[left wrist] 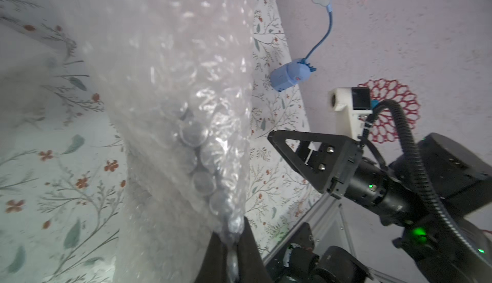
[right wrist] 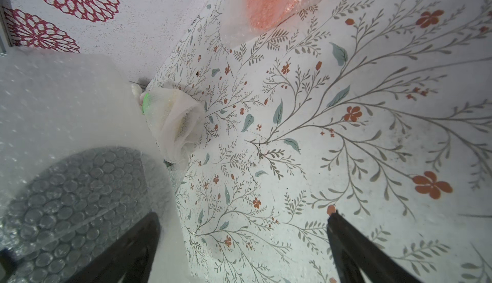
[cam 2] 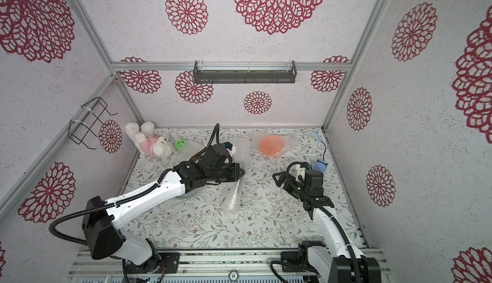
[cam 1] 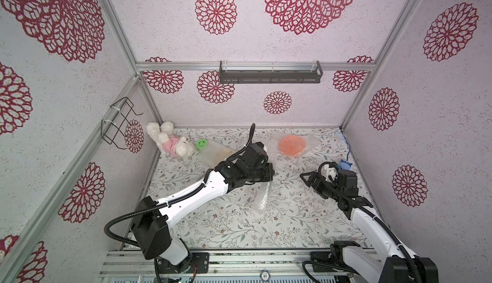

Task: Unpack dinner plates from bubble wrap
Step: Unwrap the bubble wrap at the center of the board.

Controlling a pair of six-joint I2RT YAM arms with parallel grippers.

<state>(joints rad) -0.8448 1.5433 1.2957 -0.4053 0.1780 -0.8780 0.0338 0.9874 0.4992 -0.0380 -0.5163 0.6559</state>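
Unwrapping step, by the look. Back left: cream plate (cam 1: 225, 153) in its wrap, beside green disc (cam 1: 201, 143). Centre: left claw (left wrist: 231, 237) pinched tight on bubble wrap (left wrist: 170, 108), raised off counter (cam 1: 266, 228). Next: draw sheet clear, drop aside. Back right: orange plate (cam 1: 292, 145), wrapped. Right claw (right wrist: 243, 213) spread wide, empty.

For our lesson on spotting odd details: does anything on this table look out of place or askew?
Yes. A white plush toy in a pink outfit lies toppled in the far corner, beside a green smiley disc. Neither fits with the bubble-wrapped orange plate.
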